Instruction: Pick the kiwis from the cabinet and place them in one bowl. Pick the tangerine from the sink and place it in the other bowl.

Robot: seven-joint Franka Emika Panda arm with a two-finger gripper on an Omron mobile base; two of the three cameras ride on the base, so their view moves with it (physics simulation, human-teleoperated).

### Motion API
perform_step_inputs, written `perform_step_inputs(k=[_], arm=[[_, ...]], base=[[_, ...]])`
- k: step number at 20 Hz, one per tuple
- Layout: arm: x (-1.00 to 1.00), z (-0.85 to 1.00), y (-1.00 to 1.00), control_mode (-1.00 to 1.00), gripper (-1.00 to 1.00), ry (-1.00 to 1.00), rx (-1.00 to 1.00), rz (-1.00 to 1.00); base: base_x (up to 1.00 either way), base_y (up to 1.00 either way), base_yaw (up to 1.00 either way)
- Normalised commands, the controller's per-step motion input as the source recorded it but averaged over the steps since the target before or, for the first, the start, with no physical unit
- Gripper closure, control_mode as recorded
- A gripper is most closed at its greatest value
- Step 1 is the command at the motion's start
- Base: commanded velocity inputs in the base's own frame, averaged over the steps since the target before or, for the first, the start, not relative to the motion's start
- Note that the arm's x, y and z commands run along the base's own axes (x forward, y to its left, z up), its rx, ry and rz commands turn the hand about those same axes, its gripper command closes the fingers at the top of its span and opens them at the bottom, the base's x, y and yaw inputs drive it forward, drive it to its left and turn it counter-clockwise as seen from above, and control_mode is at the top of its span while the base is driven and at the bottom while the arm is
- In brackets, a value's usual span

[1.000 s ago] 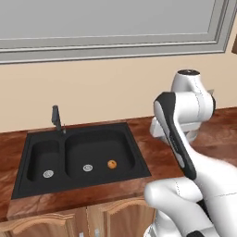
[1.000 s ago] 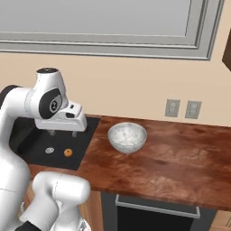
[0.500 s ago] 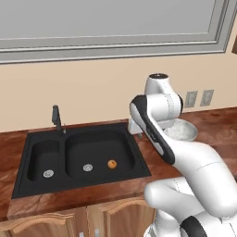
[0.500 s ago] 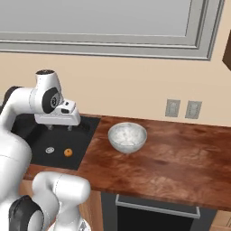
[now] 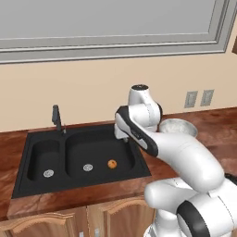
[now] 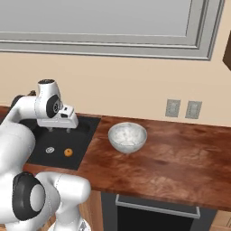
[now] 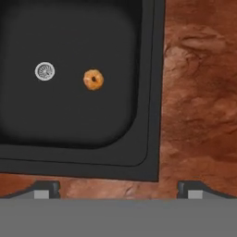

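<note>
- While the arm reaches out over the sink [image 5: 37, 185], the gripper [image 7: 118, 187] hangs high above the right basin with its jaws spread wide and nothing between them.
- Down in that basin sits the tangerine [image 5: 112, 164], just beside the round silver drain [image 5: 88, 167] and apart from it.
- Hand view looks straight down: tangerine [image 7: 93, 79] next to the drain [image 7: 45, 71], brown worktop [image 7: 199, 92] off to one side.
- Black faucet [image 5: 57, 118] stands at the back rim, between the two basins.
- Over on the worktop [image 6: 180, 158], a whitish bowl [image 6: 127, 137] waits just beside the sink's edge.
- Two wall outlets [image 6: 172, 108] sit behind it.
</note>
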Motion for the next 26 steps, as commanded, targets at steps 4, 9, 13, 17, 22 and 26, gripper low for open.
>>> perform_step_inputs(k=[4,9,13,17,22,26], arm=[[0.35,-0.50,0.06,-1.00,-1.00,-0.01,0.00,0.00],[0.22,-0.29,0.03,-1.00,-1.00,-0.01,0.00,0.00],[0.18,-0.24,0.06,-1.00,-1.00,-0.02,0.00,0.00],[0.11,-0.14,0.16,-1.00,-1.00,0.00,0.02,0.00],[0.21,-0.15,0.23,-1.00,-1.00,0.00,0.01,0.00],[0.25,-0.18,0.18,-1.00,-1.00,-0.04,0.00,0.00]], base=[[0.00,0.00,0.00],[0.00,0.00,0.00],[0.00,0.00,0.00],[0.00,0.00,0.00],[0.00,0.00,0.00],[0.00,0.00,0.00]])
